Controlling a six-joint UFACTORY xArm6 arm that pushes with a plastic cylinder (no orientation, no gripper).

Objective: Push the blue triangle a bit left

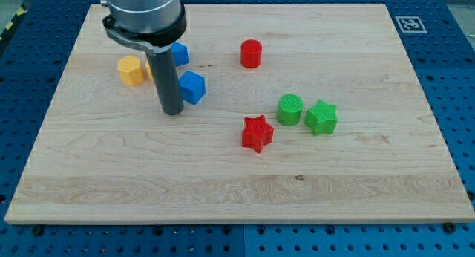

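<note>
Landmark for all positions: the red star point(257, 133), near the middle of the wooden surface point(237, 190).

Blue triangle point(179, 53): sits well up and to the view's left of the red star, close to the surface's top-left area. It is largely hidden behind the arm housing and rod; only a blue wedge shows to the rod's right. Which way it points and how its long axis runs cannot be told from what is visible.

End effector: a plain dark rod with nothing that opens or closes, and it holds nothing. My tip point(172, 112) rests on the surface to the view's left of the red star, slightly higher in view. It stands just beside the blue cube-like block point(192, 87), at that block's lower-left; contact between them cannot be confirmed. The tip is below the blue triangle and apart from it.

Other blocks: yellow hexagonal block point(130, 70) far to the upper left of the red star, with another yellow block's edge just behind the rod. Red cylinder point(251, 53) straight above the red star. Green cylinder point(289, 109) just to its upper right, and green star point(321, 117) beyond that, almost touching the green cylinder.
</note>
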